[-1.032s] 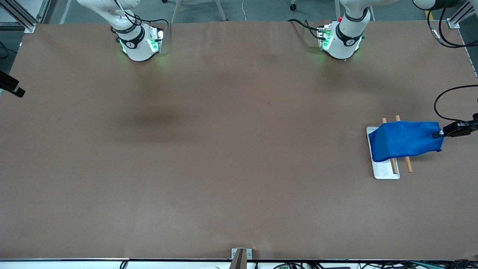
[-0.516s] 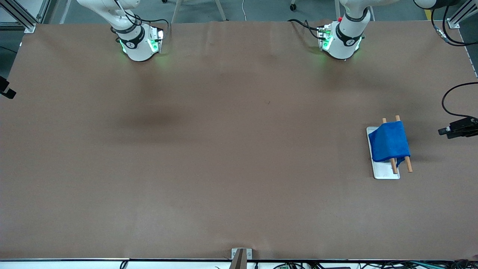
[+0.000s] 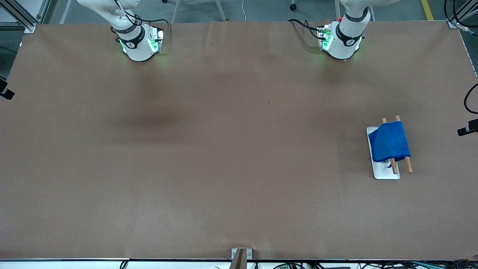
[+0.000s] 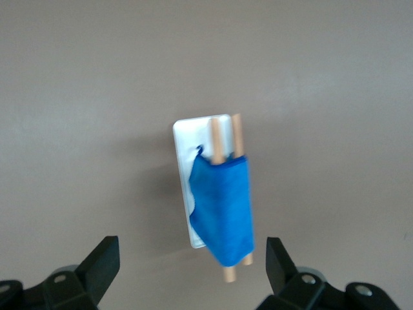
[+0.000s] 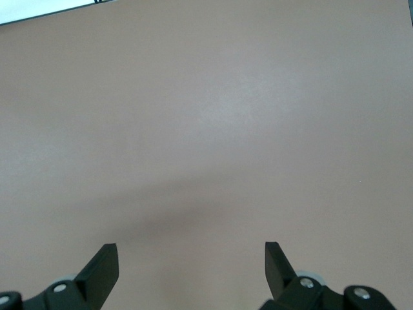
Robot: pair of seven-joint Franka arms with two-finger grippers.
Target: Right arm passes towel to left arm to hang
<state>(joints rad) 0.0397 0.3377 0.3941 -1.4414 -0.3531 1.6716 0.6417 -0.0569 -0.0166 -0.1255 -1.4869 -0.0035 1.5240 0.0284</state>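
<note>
The bright blue towel (image 3: 389, 142) hangs draped over two wooden rods (image 3: 407, 163) that stand on a white tray (image 3: 384, 172) toward the left arm's end of the table. It also shows in the left wrist view (image 4: 224, 210), over the rods (image 4: 227, 134) and tray (image 4: 188, 135). My left gripper (image 4: 191, 265) is open and empty, up in the air away from the towel; only a fingertip (image 3: 466, 130) shows at the front view's edge. My right gripper (image 5: 191, 265) is open and empty over bare table; a small part of it (image 3: 5, 91) shows at the front view's other edge.
The brown table (image 3: 224, 149) carries only the tray and rack. The two arm bases (image 3: 140, 41) (image 3: 341, 39) stand along its edge farthest from the front camera. A metal bracket (image 3: 241, 256) sits at the nearest edge.
My left gripper let go of the towel's end and drew away toward the table's end. The freed end dropped over the rods, so the towel now hangs folded. The right gripper shifted slightly.
</note>
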